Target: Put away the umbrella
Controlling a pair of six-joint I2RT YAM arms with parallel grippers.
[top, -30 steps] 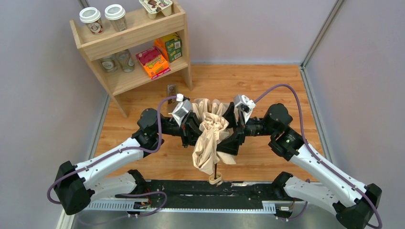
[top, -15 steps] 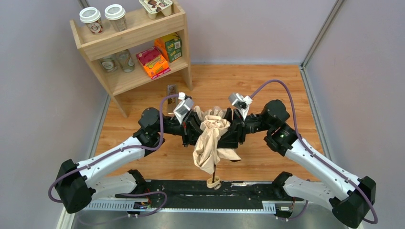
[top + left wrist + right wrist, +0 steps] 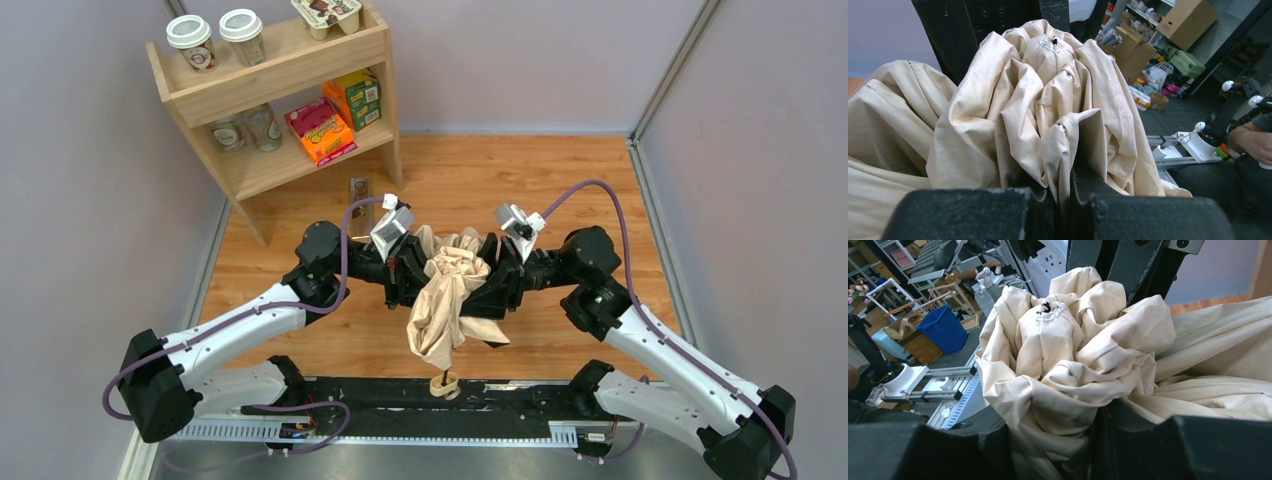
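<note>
The umbrella (image 3: 443,305) hangs folded above the wooden table, its beige canopy bunched between my two grippers. Its thin black shaft points toward the near edge and ends in the small curved beige handle (image 3: 444,383). From the left, my left gripper (image 3: 415,272) is shut on a thin fold of the canopy (image 3: 1038,90), with the cloth pinched between its black fingers (image 3: 1128,215). From the right, my right gripper (image 3: 492,285) is closed round a thick bunch of canopy fabric (image 3: 1073,340), which fills the gap between its jaws. The canopy tip (image 3: 1048,310) faces both wrist cameras.
A wooden shelf unit (image 3: 290,95) stands at the back left with paper cups (image 3: 190,40), glasses and snack boxes (image 3: 322,130). A small upright object (image 3: 360,190) stands by its foot. Grey walls close in on both sides. A black rail (image 3: 400,400) runs along the near edge.
My right gripper has closed from wide open onto the canopy. The right gripper has shifted slightly toward the near edge. The left grip is unchanged.
</note>
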